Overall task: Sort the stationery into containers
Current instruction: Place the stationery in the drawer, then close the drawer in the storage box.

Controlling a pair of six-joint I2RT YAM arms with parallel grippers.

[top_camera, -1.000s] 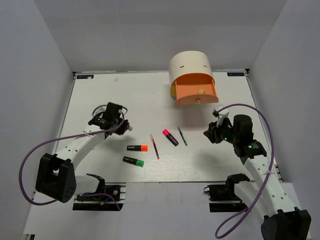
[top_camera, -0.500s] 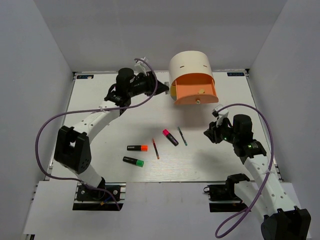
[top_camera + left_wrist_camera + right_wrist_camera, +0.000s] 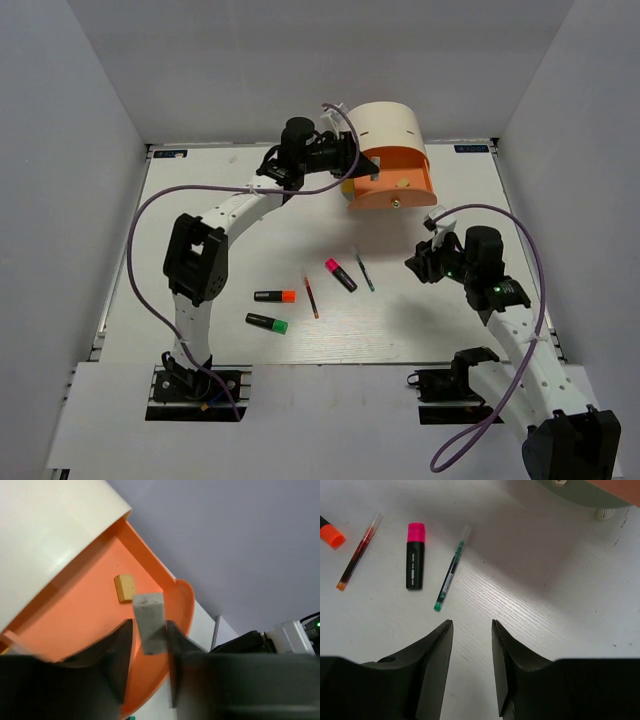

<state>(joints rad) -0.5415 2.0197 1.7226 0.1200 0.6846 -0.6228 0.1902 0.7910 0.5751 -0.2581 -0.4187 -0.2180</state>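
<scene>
Releasing grey eraser, held by its lower end in left tool, with jaws opening around it, over the open orange drawer of the cream desk unit, with tan eraser inside already. Probably above the drawer floor, hard to confirm from the wrist view. Best to stay inside the front rim and finish releasing gently to avoid a bounce-out. Right tool half open, holding nothing, above tabletop near green pen and pink highlighter. Left to sort too: red pen, orange highlighter, green highlighter.
</scene>
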